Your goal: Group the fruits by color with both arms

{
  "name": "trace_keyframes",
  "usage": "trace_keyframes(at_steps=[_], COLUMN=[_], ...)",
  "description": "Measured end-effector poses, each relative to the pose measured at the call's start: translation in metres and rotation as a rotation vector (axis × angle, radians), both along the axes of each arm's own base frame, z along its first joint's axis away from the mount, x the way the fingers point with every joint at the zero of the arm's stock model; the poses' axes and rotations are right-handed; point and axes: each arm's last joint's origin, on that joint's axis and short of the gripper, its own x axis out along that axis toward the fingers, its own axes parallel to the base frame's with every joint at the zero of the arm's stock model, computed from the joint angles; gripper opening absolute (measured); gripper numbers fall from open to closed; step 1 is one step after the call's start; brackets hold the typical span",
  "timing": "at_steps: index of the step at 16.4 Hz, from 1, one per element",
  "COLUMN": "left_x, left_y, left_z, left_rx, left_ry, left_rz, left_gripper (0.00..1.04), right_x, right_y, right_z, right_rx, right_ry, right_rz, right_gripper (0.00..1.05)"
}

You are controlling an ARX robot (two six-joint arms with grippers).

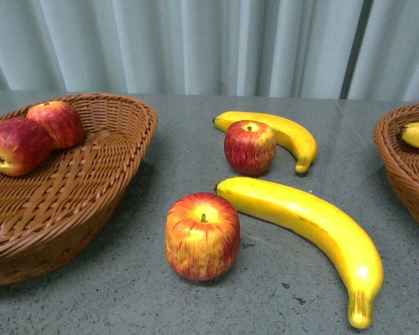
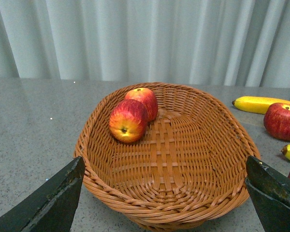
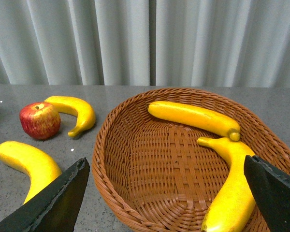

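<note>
Left claw [image 2: 164, 164] is released: fingers [image 2: 53, 198] spread wide, nothing btwn them, facing the left basket [image 2: 106, 193], which sits at the left edge of the worktop [image 1: 181, 139]. Two apples lie in that basket, touching each other, in its left part per front view: front apple [image 2: 128, 121] is on its side w/ one end toward the cam, back apple [image 2: 144, 101] is right behind it.

Right claw [image 3: 165, 162] is likewise released, wide and empty, facing the right basket [image 3: 111, 159] at the worktop's right edge. That basket holds two bananas: a straighter banana [image 3: 193, 117] and a curved banana [image 3: 229, 188]. The curved one's stem tip is just beside the other's end; whether they touch I can't tell.

Loose fruit sits mid-worktop btwn the baskets. Near apple [image 1: 202, 237] is upright, just beside the near banana [image 1: 314, 230]. Far apple [image 1: 250, 146] is upright in front of the far banana [image 1: 279, 132], v. close; contact I can't tell.
</note>
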Motion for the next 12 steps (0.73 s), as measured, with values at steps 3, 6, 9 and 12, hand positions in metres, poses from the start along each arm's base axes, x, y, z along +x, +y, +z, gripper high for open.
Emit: trace_keyframes(at_steps=[3, 6, 9, 12], left_x=[0.0000, 0.0000, 0.0000, 0.0000], left_y=[0.0000, 0.0000, 0.0000, 0.0000], left_z=[0.0000, 0.0000, 0.0000, 0.0000], left_rx=[0.000, 0.000, 0.000, 0.000], left_ry=[0.000, 0.000, 0.000, 0.000], left_rz=[0.000, 0.000, 0.000, 0.000], left_gripper=[0.98, 0.98, 0.98, 0.98], right_x=[0.0000, 0.0000, 0.0000, 0.0000], right_y=[0.0000, 0.0000, 0.0000, 0.0000], right_z=[0.0000, 0.0000, 0.0000, 0.0000], right_rx=[0.000, 0.000, 0.000, 0.000], right_ry=[0.000, 0.000, 0.000, 0.000], right_rz=[0.000, 0.000, 0.000, 0.000], right_gripper=[0.98, 0.98, 0.98, 0.98])
